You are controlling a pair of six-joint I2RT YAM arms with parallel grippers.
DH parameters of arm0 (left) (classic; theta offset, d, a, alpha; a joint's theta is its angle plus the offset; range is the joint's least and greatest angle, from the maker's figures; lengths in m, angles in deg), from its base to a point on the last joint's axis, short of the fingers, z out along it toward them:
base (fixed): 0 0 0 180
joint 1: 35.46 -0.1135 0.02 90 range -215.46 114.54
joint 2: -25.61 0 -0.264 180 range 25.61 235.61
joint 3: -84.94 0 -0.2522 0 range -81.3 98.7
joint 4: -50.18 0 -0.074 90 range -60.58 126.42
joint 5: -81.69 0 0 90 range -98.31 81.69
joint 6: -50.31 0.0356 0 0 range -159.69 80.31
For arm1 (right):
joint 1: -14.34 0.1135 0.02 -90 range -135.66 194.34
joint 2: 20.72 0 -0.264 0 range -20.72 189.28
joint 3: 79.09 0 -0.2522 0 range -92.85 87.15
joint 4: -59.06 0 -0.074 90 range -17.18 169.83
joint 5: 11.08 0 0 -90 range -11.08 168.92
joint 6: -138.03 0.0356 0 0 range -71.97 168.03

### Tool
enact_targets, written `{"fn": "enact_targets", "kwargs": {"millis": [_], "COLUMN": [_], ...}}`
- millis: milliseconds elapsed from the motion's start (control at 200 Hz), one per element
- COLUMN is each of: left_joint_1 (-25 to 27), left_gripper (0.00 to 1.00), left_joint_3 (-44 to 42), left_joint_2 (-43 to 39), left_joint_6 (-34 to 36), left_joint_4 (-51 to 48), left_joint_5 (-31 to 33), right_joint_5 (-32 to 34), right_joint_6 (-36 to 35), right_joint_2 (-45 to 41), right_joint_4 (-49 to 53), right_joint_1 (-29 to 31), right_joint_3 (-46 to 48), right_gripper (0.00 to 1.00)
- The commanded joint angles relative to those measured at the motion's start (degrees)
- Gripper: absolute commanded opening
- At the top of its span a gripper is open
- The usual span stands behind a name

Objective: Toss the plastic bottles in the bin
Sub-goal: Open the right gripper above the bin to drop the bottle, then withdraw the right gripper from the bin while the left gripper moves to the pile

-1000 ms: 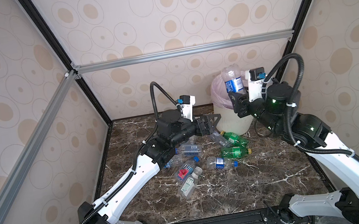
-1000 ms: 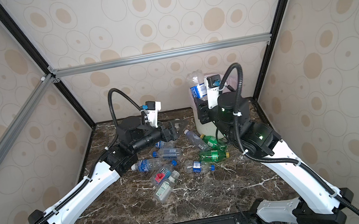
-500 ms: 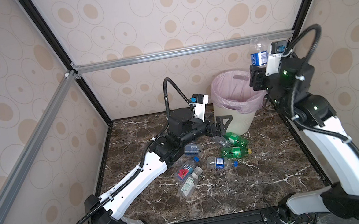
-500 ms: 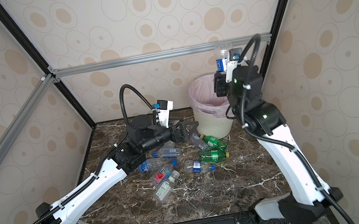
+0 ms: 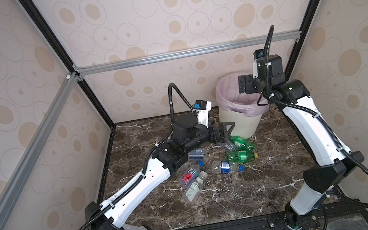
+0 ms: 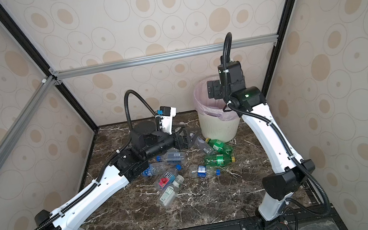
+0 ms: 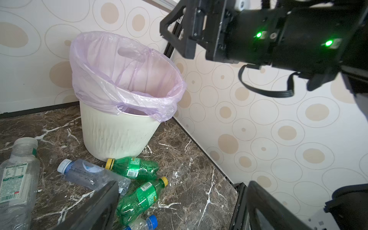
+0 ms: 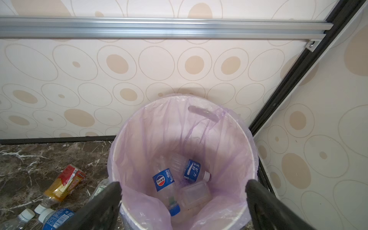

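Right wrist view looks down into the bin [image 8: 229,143], and I count three plastic bottles on its bottom: a Pepsi-labelled bottle [image 8: 165,183], a blue-labelled bottle [image 8: 192,170] with a white cap, and what I take for a squarish clear bottle [image 8: 194,196], hazy against the pink liner [image 8: 199,123]. My right gripper [image 8: 183,184] hangs over the bin's mouth, fingers spread wide with nothing between them.

At the bin's foot lies a green bottle [image 5: 241,141], with a second green bottle [image 5: 240,156] just beyond it. Farther from the bin are a blue-capped clear bottle [image 5: 225,166], a red-labelled bottle [image 5: 189,176] and a white-capped bottle [image 5: 195,189]. An amber bottle [image 8: 63,183] lies off to the left of the bin.

My left gripper [image 5: 225,131] hovers low just beside the bin, jaws apart and empty.

Bin and loose bottles rest on a dark brown marble tabletop [image 5: 242,199] veined white. Cream wallpaper [image 5: 160,10] with tan ovals meets in a corner behind the bin, where an aluminium rail [image 5: 180,54] crosses above it and joins a black frame post [image 5: 302,25].
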Motion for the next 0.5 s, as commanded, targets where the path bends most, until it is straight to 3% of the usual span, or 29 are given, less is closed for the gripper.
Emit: {"fn": "enact_targets", "kwargs": {"millis": [0,495], "left_joint_1": [0.64,0.63], "left_gripper": [0.99,0.99], "left_joint_3": [0.48,0.65], "left_joint_2": [-0.76,-0.92], "left_joint_6": [1.08,2.3], "left_joint_4": [0.0,-2.97], "left_joint_5": [0.74,5.38], "right_joint_5": [-0.46,-1.98], "right_joint_6": [0.75,0.76], "right_joint_2": [-1.85,-4.75], "right_joint_4": [-0.02,-1.43], "right_joint_1": [0.09,0.04], "right_joint_3": [1.39,7.42], "right_gripper": [1.0,1.0]}}
